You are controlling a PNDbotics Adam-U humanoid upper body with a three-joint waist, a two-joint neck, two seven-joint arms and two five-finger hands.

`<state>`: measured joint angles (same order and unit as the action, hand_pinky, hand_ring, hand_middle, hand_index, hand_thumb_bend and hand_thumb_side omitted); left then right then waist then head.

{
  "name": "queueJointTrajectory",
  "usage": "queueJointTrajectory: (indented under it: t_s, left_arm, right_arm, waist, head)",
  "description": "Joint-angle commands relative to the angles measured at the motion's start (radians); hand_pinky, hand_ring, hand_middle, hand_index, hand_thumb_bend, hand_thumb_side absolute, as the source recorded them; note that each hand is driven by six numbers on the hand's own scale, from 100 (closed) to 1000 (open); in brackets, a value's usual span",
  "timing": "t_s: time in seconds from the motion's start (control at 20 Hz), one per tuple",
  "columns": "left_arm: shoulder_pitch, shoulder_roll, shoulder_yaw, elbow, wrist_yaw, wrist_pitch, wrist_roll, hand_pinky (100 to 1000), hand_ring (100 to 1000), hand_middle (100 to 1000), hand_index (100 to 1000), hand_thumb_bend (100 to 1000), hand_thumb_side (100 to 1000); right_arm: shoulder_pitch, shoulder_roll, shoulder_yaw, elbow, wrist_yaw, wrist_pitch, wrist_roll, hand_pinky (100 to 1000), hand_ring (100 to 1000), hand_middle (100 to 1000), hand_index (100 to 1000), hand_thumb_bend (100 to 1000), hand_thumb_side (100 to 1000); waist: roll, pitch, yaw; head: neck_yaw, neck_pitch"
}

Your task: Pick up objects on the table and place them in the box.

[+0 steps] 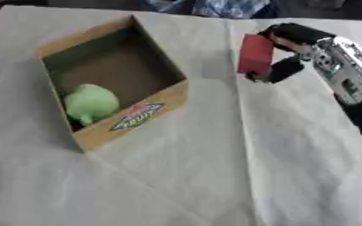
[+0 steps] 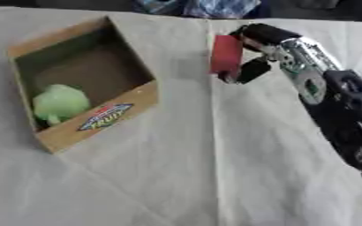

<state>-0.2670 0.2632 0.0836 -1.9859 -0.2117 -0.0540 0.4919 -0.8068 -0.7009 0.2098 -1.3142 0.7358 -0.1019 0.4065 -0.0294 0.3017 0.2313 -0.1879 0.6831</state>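
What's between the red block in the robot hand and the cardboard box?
Only bare cloth-covered table, in both eye views. The right robot hand holds the red block to the right of the cardboard box.

Your right hand (image 1: pixel 286 52) comes in from the upper right, fingers curled round a red block (image 1: pixel 255 54), and a bare strip of cloth-covered table (image 1: pixel 215 145) lies between it and the cardboard box (image 1: pixel 134 117). The box's top is open, so you can enter from above. A green round object (image 1: pixel 91 103) fills its near left corner; the far half of the floor is bare. The box's right wall stands between block and floor
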Motion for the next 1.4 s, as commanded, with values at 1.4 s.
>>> queueJointTrajectory:
  t_s: [1.4]
  left_arm:
    - [-0.027, 0.018, -0.012, -0.014, 0.007, -0.018, -0.019, 638, 797, 1000, 722, 296, 1000]
  right_arm:
    - [-0.378, 0.382, 0.085, 0.171, 0.028, -0.013, 0.166, 818, 755, 586, 841, 206, 505]
  waist:
    - [0.011, -0.029, 0.022]
  head:
    - [-0.053, -0.008]
